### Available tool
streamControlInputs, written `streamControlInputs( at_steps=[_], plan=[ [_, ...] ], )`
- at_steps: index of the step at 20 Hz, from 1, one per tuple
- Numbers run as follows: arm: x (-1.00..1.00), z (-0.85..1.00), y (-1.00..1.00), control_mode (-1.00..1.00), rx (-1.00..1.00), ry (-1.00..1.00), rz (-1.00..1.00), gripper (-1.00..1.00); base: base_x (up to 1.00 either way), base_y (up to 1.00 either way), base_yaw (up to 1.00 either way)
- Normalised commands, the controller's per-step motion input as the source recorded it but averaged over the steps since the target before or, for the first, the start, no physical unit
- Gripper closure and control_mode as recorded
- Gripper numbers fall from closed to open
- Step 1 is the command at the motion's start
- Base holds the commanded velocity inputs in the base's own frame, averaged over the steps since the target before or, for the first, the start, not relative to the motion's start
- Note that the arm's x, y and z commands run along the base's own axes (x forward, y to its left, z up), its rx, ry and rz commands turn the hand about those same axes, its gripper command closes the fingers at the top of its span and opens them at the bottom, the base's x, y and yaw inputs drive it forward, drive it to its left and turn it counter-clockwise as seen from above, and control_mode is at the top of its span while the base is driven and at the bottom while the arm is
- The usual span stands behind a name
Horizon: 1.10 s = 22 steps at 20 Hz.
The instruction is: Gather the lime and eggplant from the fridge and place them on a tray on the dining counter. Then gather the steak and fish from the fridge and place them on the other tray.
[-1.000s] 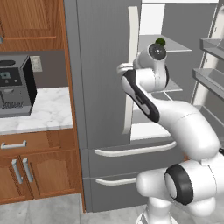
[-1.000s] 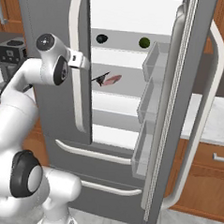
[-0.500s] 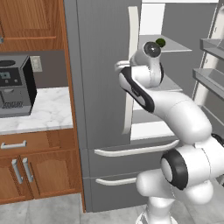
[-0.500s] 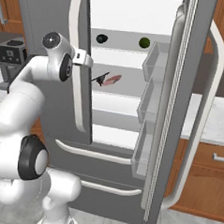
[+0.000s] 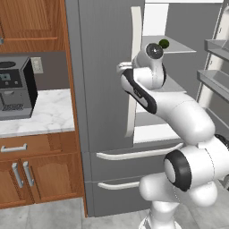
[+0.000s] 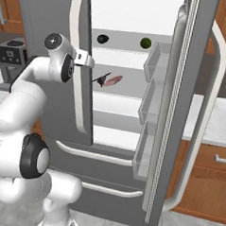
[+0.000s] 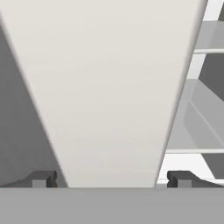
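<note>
Fridge [image 6: 53,30] left door handle [image 7: 109,87] sits between my spread-apart gripper [image 7: 111,179] fingers; rigid, smooth, best gripped mid-length.

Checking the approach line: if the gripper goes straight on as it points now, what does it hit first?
Most likely the white handle of the fridge's closed left door: it sits dead ahead between the open gripper fingertips. Remaining gap is hard to judge.

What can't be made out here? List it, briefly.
- Gripper: hand view, open jaws straddle the left door's white handle; contact can't be judged.
- Eggplant: right base view, too small for detail.
- Lime: left base view, partly behind the arm.
- Fridge top: cut by the frame.
</note>
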Motion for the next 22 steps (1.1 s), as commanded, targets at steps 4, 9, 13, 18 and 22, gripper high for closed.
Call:
streamControlInputs(
  at_steps=[4, 9, 13, 18, 22],
  plan=[
    [0.31, -0.07, 0.1, -1.0, 0.0, 0.0, 0.0, 1.0, 0.0, 0.0, 0.0],
    [0.22, -0.03, 0.1, -1.0, 0.0, -0.01, 0.0, 1.0, 0.0, 0.0, 0.0],
    [-0.04, 0.0, 0.17, -1.0, 0.0, 0.0, 0.04, 1.0, 0.0, 0.0, 0.0],
    [-0.41, 0.0, 0.77, -1.0, 0.0, 0.0, 0.17, 1.0, 0.0, 0.0, 0.0],
    [-0.53, 0.0, 0.94, -1.0, 0.0, -0.01, 0.2, 1.0, 0.0, 0.0, 0.0]
  ],
)
